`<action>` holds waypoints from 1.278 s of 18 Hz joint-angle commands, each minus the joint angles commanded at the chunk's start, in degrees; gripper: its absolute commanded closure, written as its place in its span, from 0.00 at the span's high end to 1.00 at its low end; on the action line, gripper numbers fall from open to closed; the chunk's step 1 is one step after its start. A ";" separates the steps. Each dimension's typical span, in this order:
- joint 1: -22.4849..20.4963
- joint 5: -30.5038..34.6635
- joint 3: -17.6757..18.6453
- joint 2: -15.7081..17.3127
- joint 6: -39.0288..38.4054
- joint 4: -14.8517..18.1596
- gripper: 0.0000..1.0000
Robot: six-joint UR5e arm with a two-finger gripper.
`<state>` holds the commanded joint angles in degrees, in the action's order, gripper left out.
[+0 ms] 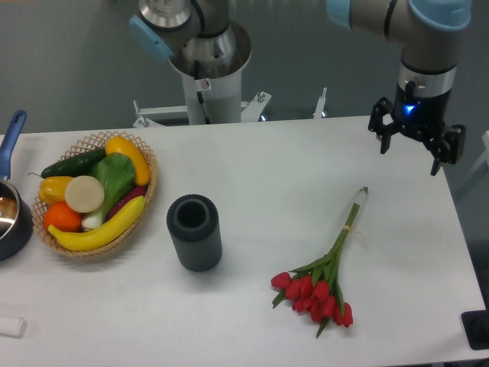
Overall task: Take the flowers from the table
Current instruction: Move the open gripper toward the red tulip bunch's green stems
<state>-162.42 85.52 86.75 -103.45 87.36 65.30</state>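
The flowers (pixel 325 279), a bunch of red tulip buds with green leaves and long thin stems, lie flat on the white table (pixel 267 160) at the front right, buds toward the front edge and stem ends pointing up and right. My gripper (pixel 409 157) hangs above the table's far right side, well behind and to the right of the stem tips. Its two dark fingers are spread apart with nothing between them.
A dark ribbed cylindrical vase (pixel 194 232) stands upright left of the flowers. A woven basket (pixel 95 191) of fruit and vegetables sits at the left. A pan with a blue handle (pixel 9 206) pokes in at the left edge. The robot base (pixel 205 69) rises behind the table.
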 joint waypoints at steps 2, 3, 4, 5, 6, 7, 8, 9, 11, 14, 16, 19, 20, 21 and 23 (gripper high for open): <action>0.09 -0.18 0.35 0.00 0.00 -0.09 1.00; 0.26 -0.44 0.79 0.00 -0.52 -0.26 1.00; 0.26 -0.53 1.05 0.09 -0.61 -0.61 1.00; 0.35 -0.53 1.14 0.00 -0.70 -0.79 1.00; 0.44 -0.62 1.15 0.00 -0.79 -0.79 1.00; 0.53 -1.14 1.15 -0.09 -1.05 -0.79 1.00; 0.53 -1.58 1.32 -0.09 -1.66 -0.79 1.00; 0.53 -1.67 1.58 -0.17 -2.54 -1.31 1.00; 0.70 -1.67 3.07 -0.09 -4.12 -3.33 1.00; 1.05 -1.67 6.06 -0.17 -8.77 -6.05 1.00; 1.23 -1.67 8.17 -0.35 -10.45 -8.25 1.00; 3.15 -1.67 9.49 -1.49 -12.73 -8.96 1.00; 3.69 -1.67 9.49 -2.19 -15.09 -9.05 1.00; 4.30 -1.67 9.23 -3.33 -17.47 -9.14 1.00; 5.79 -1.58 8.70 -5.44 -20.38 -10.54 1.00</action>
<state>-156.63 83.93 95.45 -108.89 66.98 54.76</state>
